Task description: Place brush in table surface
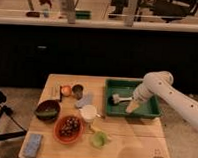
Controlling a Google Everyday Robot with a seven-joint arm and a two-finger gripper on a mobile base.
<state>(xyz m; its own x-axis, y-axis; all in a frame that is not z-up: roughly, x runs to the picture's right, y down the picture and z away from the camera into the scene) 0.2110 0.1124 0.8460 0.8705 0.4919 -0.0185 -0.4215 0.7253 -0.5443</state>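
Observation:
The brush (pixel 119 99) lies in the green tray (pixel 132 98) at the table's back right, its round whitish head to the left and its pale handle pointing right. My gripper (pixel 131 105) hangs over the tray at the end of the white arm, which comes in from the right. It is at the handle end of the brush. The light tan wooden table surface (pixel 124 140) lies in front of the tray.
On the table's left half stand a white cup (pixel 88 113), a red bowl of dark food (pixel 69 128), a dark bowl (pixel 47 110), an orange fruit (pixel 66 90), a small can (pixel 78 89), a green item (pixel 99 139) and a blue sponge (pixel 33 144). A dark counter stands behind.

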